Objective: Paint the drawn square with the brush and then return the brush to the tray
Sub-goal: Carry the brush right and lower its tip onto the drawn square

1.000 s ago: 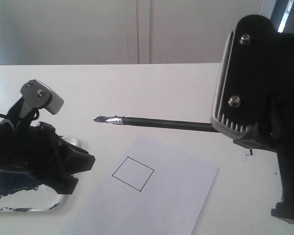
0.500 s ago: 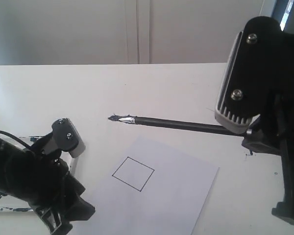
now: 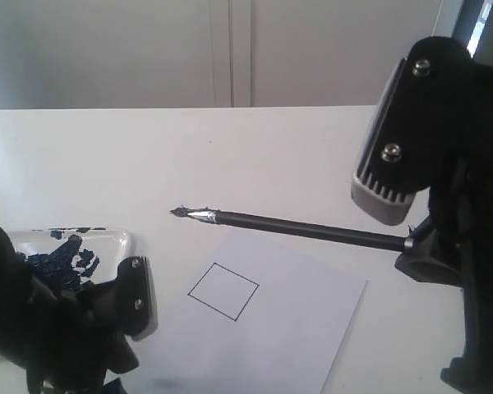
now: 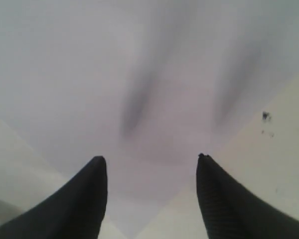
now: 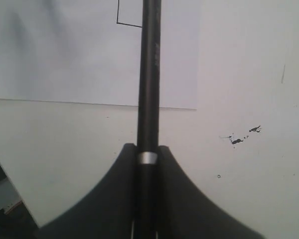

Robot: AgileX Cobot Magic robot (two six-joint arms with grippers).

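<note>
The brush (image 3: 296,227) hangs level above the table, its navy tip (image 3: 181,212) pointing left, past the far edge of the white paper (image 3: 304,328). My right gripper (image 5: 148,147) is shut on its black handle at the silver band (image 5: 147,158). The drawn square (image 3: 223,290) is a thin black outline with no fill, and the brush crosses over its corner (image 5: 129,12) in the right wrist view. The tray (image 3: 119,240), smeared with navy paint, sits at the left. My left gripper (image 4: 150,159) is open and empty, just above the paper's corner.
The left arm (image 3: 57,336) fills the near left corner, between the tray and the paper. Small paint specks (image 5: 236,139) mark the table by the right gripper. A pale wall (image 3: 230,49) runs behind the table's far edge.
The left arm has swung down and toward the near edge, off the tray, which now shows its paint. The brush has dipped slightly as the right gripper lowered.
</note>
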